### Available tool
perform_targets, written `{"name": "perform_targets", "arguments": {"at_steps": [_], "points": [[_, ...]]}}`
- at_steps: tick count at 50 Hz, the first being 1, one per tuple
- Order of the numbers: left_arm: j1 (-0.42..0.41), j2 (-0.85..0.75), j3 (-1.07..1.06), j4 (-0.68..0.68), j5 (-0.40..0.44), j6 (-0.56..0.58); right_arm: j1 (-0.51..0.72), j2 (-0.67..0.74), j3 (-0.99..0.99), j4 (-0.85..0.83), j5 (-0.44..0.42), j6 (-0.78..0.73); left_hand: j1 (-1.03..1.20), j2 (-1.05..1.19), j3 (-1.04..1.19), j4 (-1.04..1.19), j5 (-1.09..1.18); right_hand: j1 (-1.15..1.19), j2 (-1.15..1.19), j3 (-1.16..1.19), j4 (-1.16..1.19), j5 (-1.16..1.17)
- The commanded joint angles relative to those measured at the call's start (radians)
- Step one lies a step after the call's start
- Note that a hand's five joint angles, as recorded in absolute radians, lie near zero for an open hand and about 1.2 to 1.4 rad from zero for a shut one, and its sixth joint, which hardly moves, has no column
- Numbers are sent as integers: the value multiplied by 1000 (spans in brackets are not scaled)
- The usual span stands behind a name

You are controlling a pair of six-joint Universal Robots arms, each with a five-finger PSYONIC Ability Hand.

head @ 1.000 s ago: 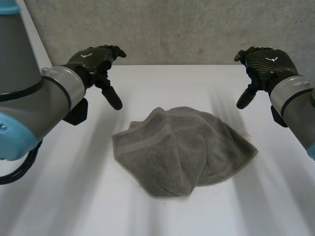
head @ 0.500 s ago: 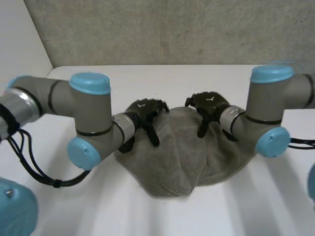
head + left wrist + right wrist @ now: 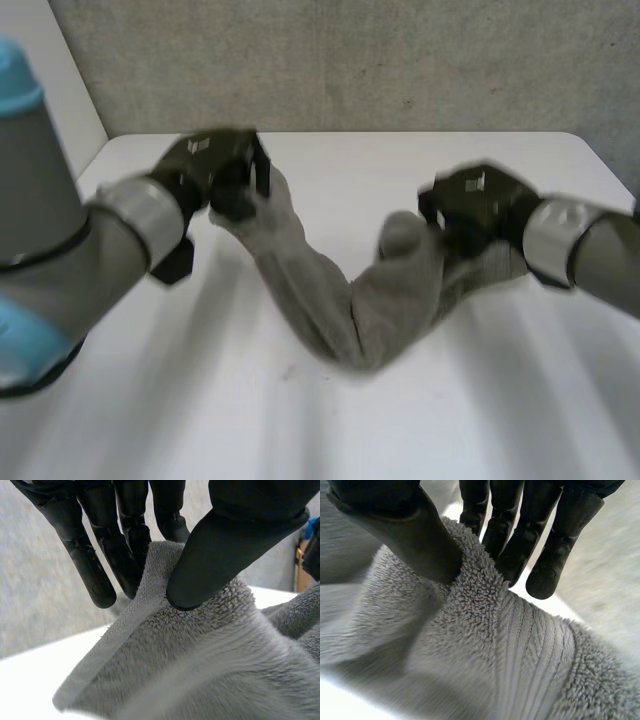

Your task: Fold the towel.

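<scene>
The grey towel (image 3: 350,300) hangs in a sagging V between my two hands above the white table (image 3: 330,420), its low middle resting on the tabletop. My left hand (image 3: 215,175) pinches one raised end of the towel (image 3: 200,650) between the thumb and the fingers (image 3: 125,555). My right hand (image 3: 475,205) holds the other raised end; there too the thumb presses the towel's thick hem (image 3: 485,630) against the fingers (image 3: 510,550). Both ends are lifted off the table and pulled apart.
A grey wall (image 3: 350,60) rises behind the table's far edge. Bare tabletop lies in front of the towel and to both sides. The table's left edge (image 3: 95,160) runs close to my left arm.
Both hands came down onto the crumpled towel, closed on its far part, then lifted and drew apart, so the heap is now stretched into a hanging V.
</scene>
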Motion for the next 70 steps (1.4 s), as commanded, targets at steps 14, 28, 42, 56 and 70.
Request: {"name": "perform_targets", "arguments": {"at_steps": [14,28,42,56,70], "points": [[17,190,-331,-106,52,230,-22,-69,71,51,-14,12,-822,-850,-847,-850,-832,-1151,-1150,-1146,-1162,-1153],[-4,-64,-66,-66,43,128,-13,40,60,-116,154,200,-811,-839,-836,-839,-821,-1082,-1081,-1077,-1093,-1084],[-60,-416,161,-87,34,72,-9,215,29,-109,114,329,-741,-769,-766,-769,-751,-1077,-1075,-1071,-1088,-1078],[-61,-453,699,-182,-124,318,33,359,-663,46,56,394,208,179,182,180,198,70,72,75,59,69],[43,-255,564,19,-166,-20,51,238,-634,-85,70,291,208,179,182,180,198,70,72,75,59,69]]}}
